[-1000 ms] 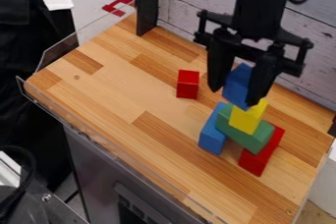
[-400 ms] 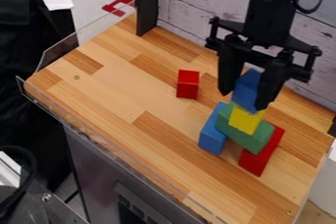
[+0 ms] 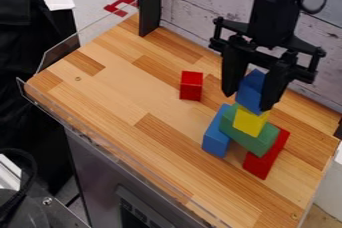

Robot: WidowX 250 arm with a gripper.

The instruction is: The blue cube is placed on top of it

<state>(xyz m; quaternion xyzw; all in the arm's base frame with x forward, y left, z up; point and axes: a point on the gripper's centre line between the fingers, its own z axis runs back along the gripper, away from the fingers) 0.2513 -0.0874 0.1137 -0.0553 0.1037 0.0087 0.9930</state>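
- The counter is bordered by a clear guard; broad wood is spanned between it and the red cube;
- the blue cube is gripped between the end effector's fingertips, over the yellow block; contact cannot be told

No legible text, labels, brands, numbers or signs found; blocks and wooden desk bear no readable marking.

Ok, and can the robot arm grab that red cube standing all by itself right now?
Probably not right now: its pincer is around the blue cube, above the yellow block. With that let go, likely yes, since nothing stands close around the red cube.
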